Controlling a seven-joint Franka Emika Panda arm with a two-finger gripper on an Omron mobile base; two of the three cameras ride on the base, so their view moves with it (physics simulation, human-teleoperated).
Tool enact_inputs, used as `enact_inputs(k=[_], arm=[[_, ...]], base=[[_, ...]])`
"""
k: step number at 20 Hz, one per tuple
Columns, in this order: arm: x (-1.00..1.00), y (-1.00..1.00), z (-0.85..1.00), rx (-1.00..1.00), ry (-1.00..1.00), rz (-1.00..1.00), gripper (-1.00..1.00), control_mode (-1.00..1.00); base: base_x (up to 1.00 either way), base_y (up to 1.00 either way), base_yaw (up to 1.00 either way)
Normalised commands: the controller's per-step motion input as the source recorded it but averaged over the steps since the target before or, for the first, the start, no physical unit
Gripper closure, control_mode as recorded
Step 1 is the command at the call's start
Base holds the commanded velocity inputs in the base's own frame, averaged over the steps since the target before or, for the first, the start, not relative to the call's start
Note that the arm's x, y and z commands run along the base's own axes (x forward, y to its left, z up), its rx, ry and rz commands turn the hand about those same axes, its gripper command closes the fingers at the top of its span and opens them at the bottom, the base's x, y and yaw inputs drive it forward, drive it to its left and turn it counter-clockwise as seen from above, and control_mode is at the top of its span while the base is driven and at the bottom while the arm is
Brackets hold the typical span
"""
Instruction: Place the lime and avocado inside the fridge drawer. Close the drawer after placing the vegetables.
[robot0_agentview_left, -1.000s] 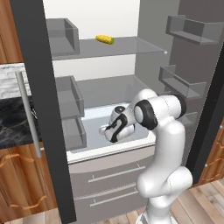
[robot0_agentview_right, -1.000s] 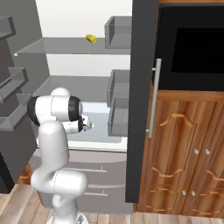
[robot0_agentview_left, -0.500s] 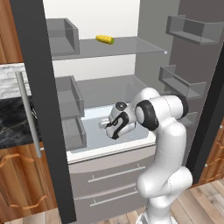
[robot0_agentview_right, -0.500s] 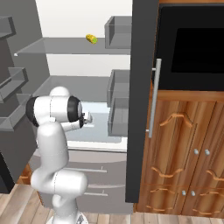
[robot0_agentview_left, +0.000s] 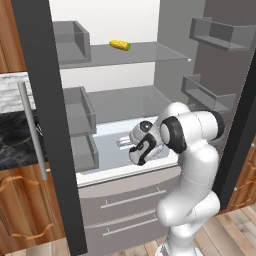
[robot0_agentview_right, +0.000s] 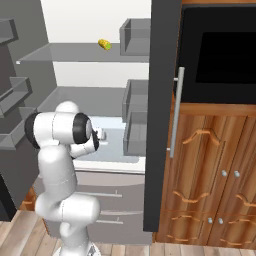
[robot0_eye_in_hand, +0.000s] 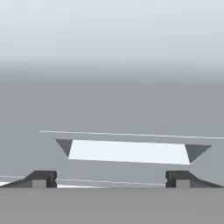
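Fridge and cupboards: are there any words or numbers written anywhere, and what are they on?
None: no words, numbers, labels or signs can be read anywhere.
The fridge, the drawer, the corn, the wooden cupboards, the black oven front and the open gripper are all plain.

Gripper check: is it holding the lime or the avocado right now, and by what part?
Nothing is held. The gripper is open, with empty space between its fingertips, and it hangs in front of the closed fridge drawer.
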Motion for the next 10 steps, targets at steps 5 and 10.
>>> enact_inputs(k=[5,10], arm=[[-0.98,-0.12,0.95,0.00,-0.04,-0.03,-1.00,-1.00],[-0.97,-0.06,1.00,0.00,0.00,-0.02,-1.00,-1.00]], base=[[0.00,0.00,0.00],[0.00,0.00,0.00]])
